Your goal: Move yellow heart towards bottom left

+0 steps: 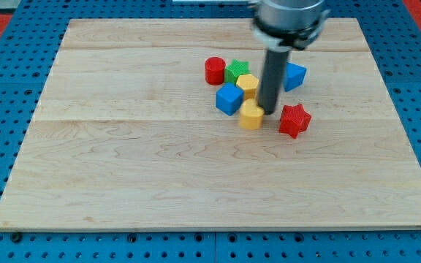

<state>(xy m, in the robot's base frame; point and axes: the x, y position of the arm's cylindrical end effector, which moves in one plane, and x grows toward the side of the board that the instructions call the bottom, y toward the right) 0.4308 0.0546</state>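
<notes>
A yellow heart block (251, 115) lies right of the board's middle. My tip (268, 111) stands just to the heart's right, touching or almost touching it. A blue cube (229, 98) sits just to the heart's upper left. A yellow hexagon-like block (248, 84) lies above the heart, beside the rod. A red star (294, 120) lies to the right of my tip.
A red cylinder (215, 70) and a green star (236, 71) sit at the cluster's top left. A blue triangular block (294, 75) shows to the right of the rod. The wooden board (123, 161) lies on a blue perforated table.
</notes>
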